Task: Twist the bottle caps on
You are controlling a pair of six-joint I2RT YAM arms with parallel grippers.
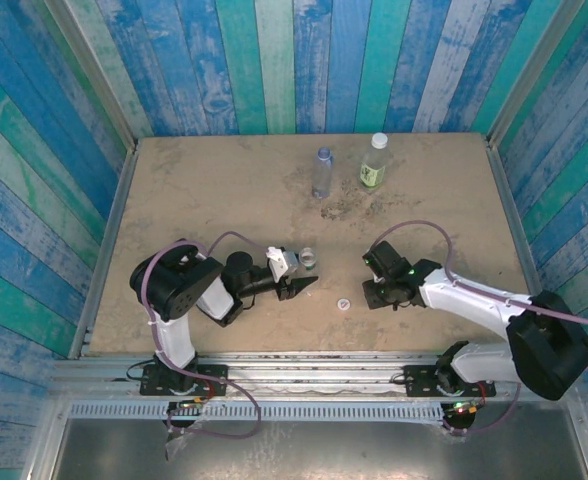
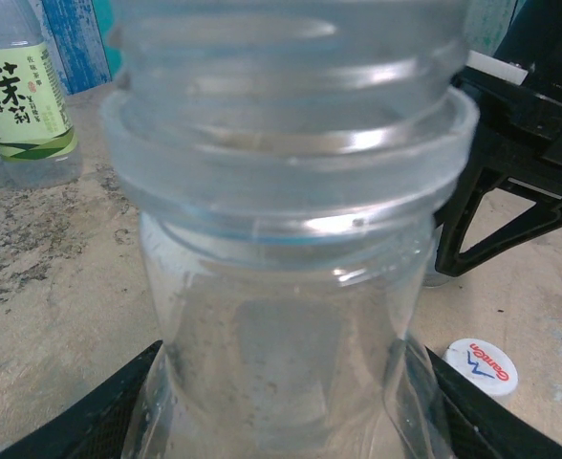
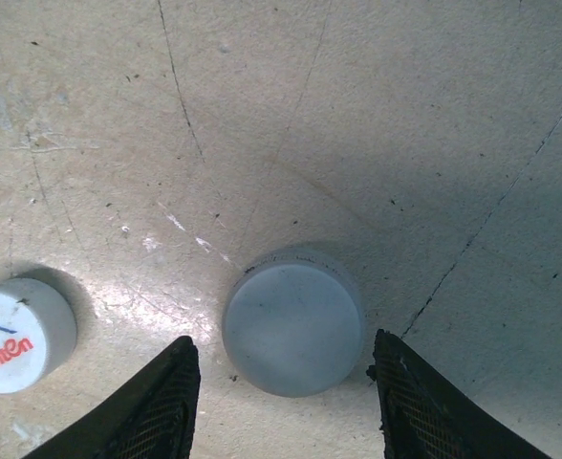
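while the left hand (image 1: 299, 272) pinches the plain clear bottle (image 2: 281, 287) low on its body, one dark finger on each side, the bottle's threaded neck stands open just in front of the wrist camera. the right hand (image 1: 381, 292) is down at the desk (image 1: 204, 190) with its fingers (image 3: 157, 406) spread either side of the pale grey cap (image 3: 293, 328), which lies flat; a strip of desk shows between the cap and one finger, and the other fingertip is almost against its rim. the white cap with the red-blue mark (image 3: 18, 335) lies flat close by, between the two hands. the green-labelled bottle (image 1: 374, 162) and the blue-tinted bottle (image 1: 322, 172) stand upright side by side near the far edge, well apart from both hands.
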